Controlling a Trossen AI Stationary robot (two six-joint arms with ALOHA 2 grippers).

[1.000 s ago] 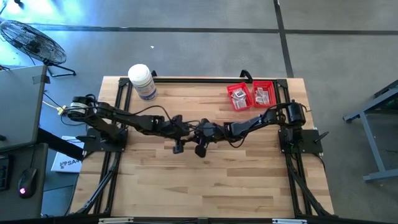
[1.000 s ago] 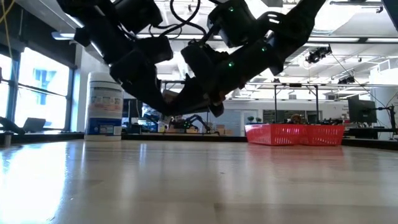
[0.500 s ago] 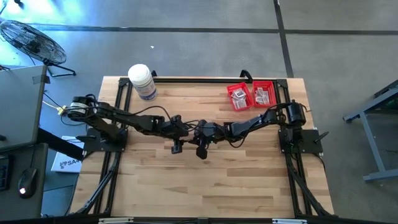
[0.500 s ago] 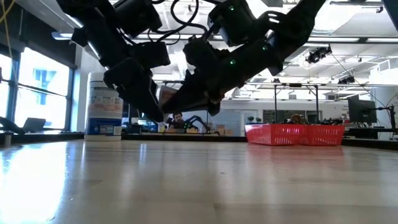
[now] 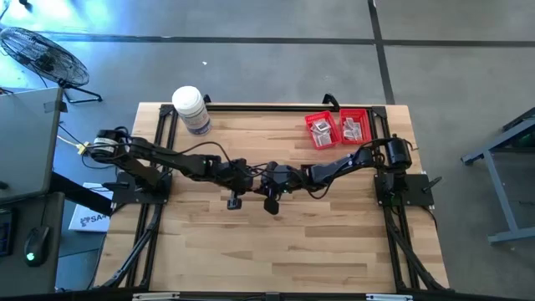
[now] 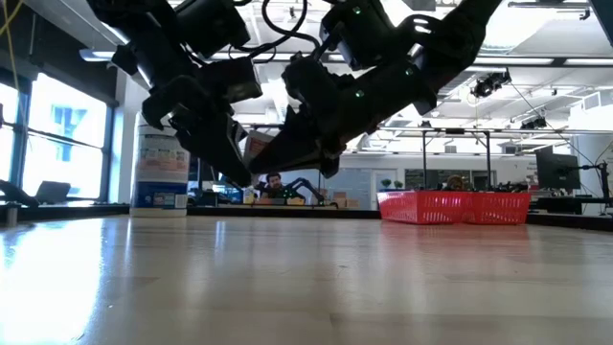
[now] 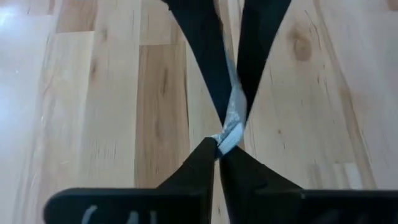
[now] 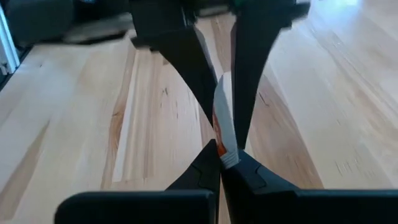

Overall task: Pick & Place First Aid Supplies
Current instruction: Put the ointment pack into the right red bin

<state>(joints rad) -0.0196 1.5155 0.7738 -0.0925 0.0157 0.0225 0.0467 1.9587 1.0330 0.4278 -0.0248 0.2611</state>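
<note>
Where both grippers meet, packet.

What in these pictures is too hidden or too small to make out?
- Packet between both grippers: its print is unreadable; both wrist views show it edge-on behind dark fingers.
- Packets in the red baskets: too small to count in the high view; the mesh hides them in the low view.
- Bottle: partly covered by the left arm in the low view.

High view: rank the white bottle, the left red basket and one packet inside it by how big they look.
1. white bottle
2. left red basket, close behind the bottle in footprint, so the top two are near
3. packet, clearly smallest
</note>
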